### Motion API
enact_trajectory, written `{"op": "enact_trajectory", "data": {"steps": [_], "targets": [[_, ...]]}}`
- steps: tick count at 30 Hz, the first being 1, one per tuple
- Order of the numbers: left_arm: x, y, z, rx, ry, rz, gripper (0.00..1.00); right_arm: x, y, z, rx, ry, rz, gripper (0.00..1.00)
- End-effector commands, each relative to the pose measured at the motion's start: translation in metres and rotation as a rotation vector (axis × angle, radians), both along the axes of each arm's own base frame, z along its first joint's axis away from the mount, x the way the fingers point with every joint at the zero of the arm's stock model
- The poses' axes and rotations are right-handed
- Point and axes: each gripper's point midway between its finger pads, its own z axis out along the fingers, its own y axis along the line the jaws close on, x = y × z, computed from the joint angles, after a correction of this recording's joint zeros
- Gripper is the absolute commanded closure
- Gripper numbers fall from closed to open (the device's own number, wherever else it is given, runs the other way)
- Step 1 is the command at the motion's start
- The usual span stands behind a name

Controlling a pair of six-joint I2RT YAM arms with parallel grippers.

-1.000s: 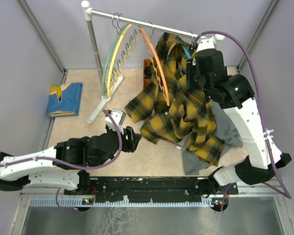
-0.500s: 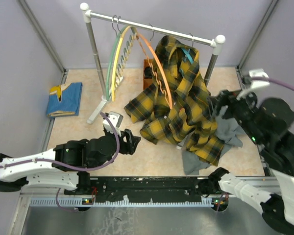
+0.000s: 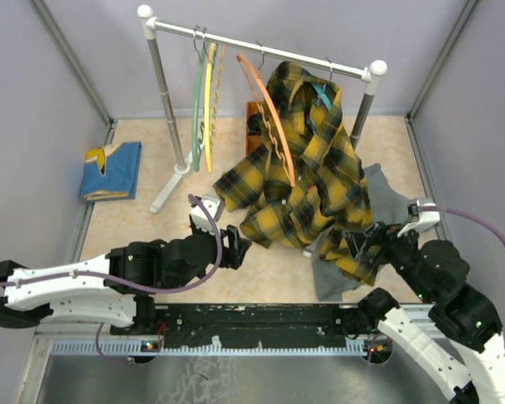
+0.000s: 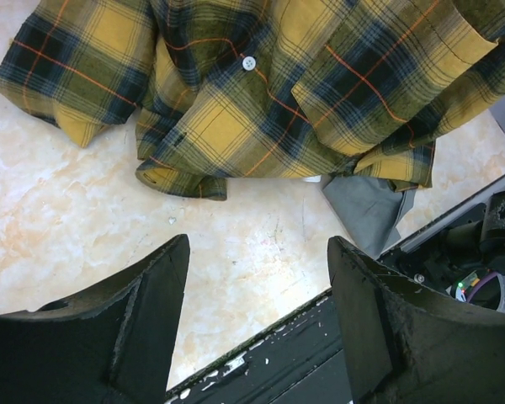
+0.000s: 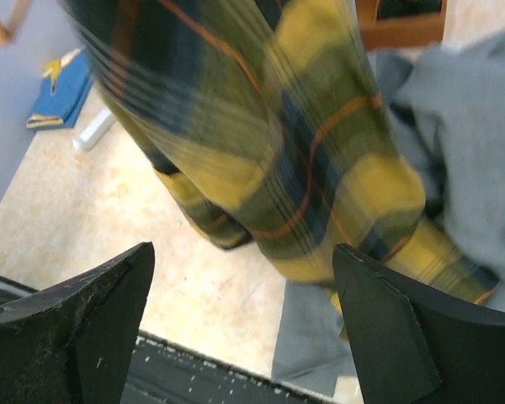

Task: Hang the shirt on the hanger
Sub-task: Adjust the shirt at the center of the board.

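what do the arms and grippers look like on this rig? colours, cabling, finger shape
Both the left arm and the right arm have white link shells with black joint housings. A purple cable loops along each. The left gripper and right gripper are matte black, each with two broad, wedge-shaped, rough-surfaced fingers. No markings are readable.

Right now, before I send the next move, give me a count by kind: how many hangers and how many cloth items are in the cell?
Hangers: 4 (green hanger, yellow hanger, orange hanger, teal hanger)
Cloth items: 3 (plaid shirt, grey garment, folded blue cloth)
Total: 7
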Motion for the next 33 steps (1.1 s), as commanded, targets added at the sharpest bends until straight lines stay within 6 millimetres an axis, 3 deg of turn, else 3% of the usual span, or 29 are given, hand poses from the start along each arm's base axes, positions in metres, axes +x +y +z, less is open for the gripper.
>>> {"op": "enact_trajectory", "data": {"steps": [1, 5, 8, 13, 19, 25, 27, 30, 33], "targets": [[0.0, -0.003, 0.007, -0.072, 0.0, -0.009, 0.27, 0.0, 0.005, -0.037, 0.141, 0.106, -0.061, 0.13], [0.001, -0.002, 0.005, -0.073, 0.001, -0.007, 0.27, 0.011, 0.017, -0.077, 0.215, 0.188, -0.097, 0.12], [0.001, -0.001, 0.002, -0.076, 0.008, -0.005, 0.27, 0.024, 0.012, -0.08, 0.268, 0.161, -0.175, 0.12], [-0.001, -0.004, 0.0, -0.089, 0.015, -0.017, 0.27, 0.041, -0.021, -0.101, 0.273, 0.167, -0.425, 0.13], [-0.001, -0.003, -0.001, -0.087, 0.017, -0.012, 0.27, 0.06, -0.025, -0.12, 0.28, 0.124, -0.504, 0.2], [-0.001, 0.004, -0.005, -0.087, 0.026, 0.001, 0.27, 0.067, -0.014, -0.124, 0.25, 0.116, -0.452, 0.48], [-0.001, 0.006, -0.006, -0.092, 0.029, 0.006, 0.27, 0.066, -0.003, -0.12, 0.234, 0.126, -0.382, 0.63], [-0.001, 0.009, -0.008, -0.095, 0.033, 0.013, 0.28, 0.06, 0.03, -0.107, 0.257, 0.124, -0.192, 0.96], [-0.001, 0.013, -0.008, -0.096, 0.032, 0.019, 0.27, 0.049, 0.057, -0.093, 0.339, 0.153, -0.045, 1.0]]}}
